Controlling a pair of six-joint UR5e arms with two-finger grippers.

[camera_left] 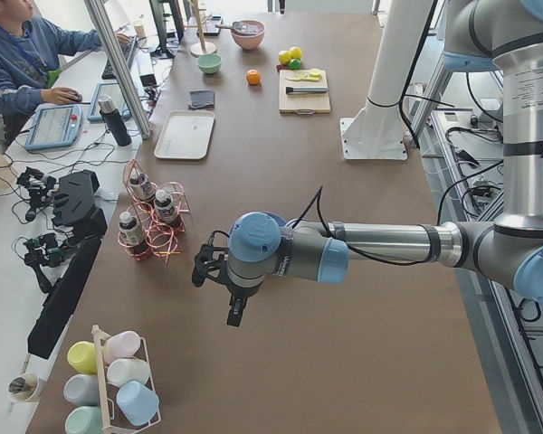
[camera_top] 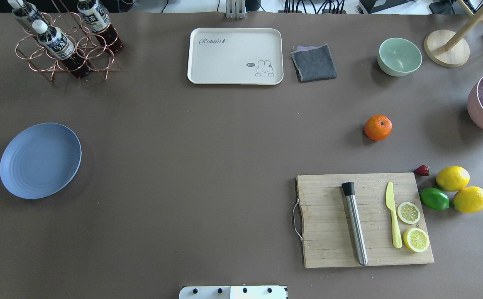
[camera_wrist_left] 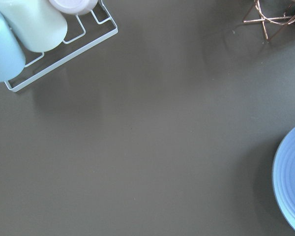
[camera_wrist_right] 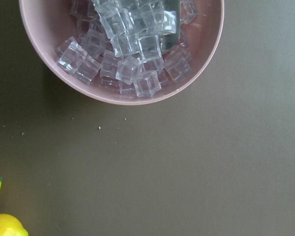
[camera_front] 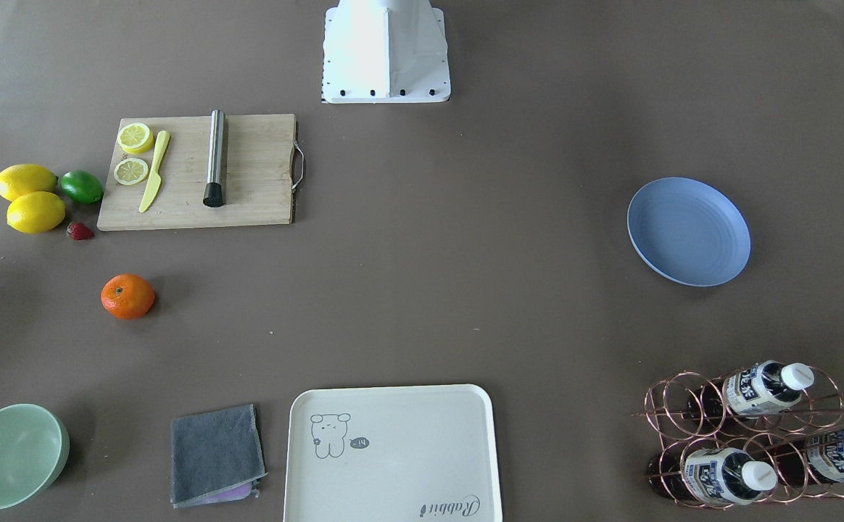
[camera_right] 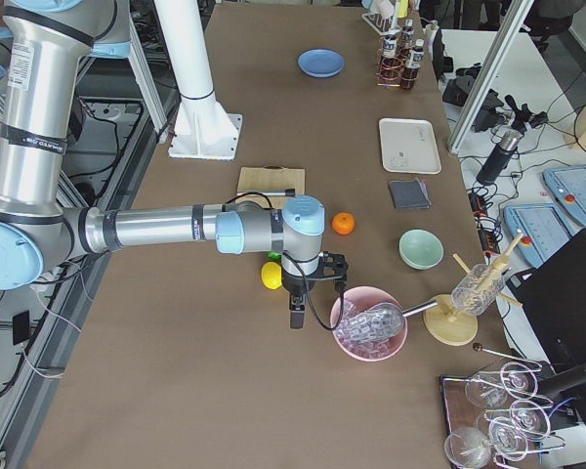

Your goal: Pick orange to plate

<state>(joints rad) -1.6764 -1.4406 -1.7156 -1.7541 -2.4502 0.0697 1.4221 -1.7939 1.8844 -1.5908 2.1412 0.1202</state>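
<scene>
The orange [camera_top: 378, 127] rests on the brown table at the right, between the cutting board and the mint bowl; it also shows in the front view [camera_front: 127, 296]. The blue plate [camera_top: 40, 160] lies empty at the far left, and its rim [camera_wrist_left: 292, 182] enters the left wrist view. My left gripper [camera_left: 235, 312] hangs over the table, near the plate, seen only from the side. My right gripper [camera_right: 298, 315] hangs beside a pink bowl, a short way from the orange [camera_right: 343, 224]. I cannot tell whether either gripper is open or shut.
A cutting board [camera_top: 364, 220] holds a muddler, a yellow knife and lemon slices. Two lemons [camera_top: 453, 178], a lime [camera_top: 434, 199] and a strawberry lie next to it. At the back stand a mint bowl [camera_top: 399, 56], a grey cloth [camera_top: 314, 62], a cream tray [camera_top: 235, 56] and a bottle rack [camera_top: 65, 41]. A pink ice bowl [camera_wrist_right: 120, 46] sits at the right.
</scene>
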